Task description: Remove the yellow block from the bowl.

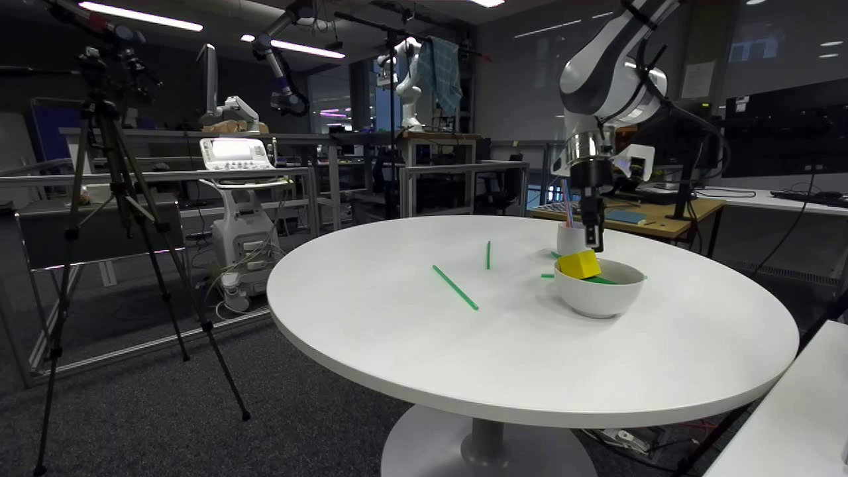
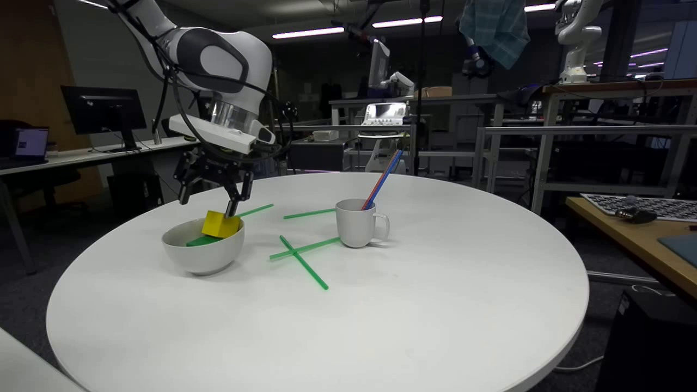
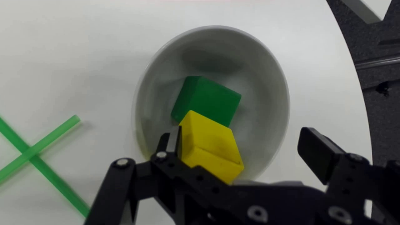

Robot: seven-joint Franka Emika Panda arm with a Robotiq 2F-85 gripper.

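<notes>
The bright yellow block (image 3: 212, 143) sits tilted in the round white bowl (image 3: 275, 103), partly against a green block (image 3: 215, 98) beneath it. It shows above the rim in both exterior views (image 1: 579, 264) (image 2: 220, 224), and the bowl stands on the table (image 1: 599, 299) (image 2: 204, 258). My gripper (image 3: 240, 143) is open over the bowl, also seen in an exterior view (image 2: 208, 205). One finger is close beside or touching the block's side. The other finger is well apart from the block, out past the bowl's rim. The gripper's body hides the block's near part in the wrist view.
A white mug (image 2: 355, 226) with red and blue sticks (image 2: 383, 179) stands on the round white table (image 2: 435, 305). Several thin green sticks (image 2: 305, 261) lie between mug and bowl and further off. The table's edge (image 3: 353, 72) runs near the bowl in the wrist view.
</notes>
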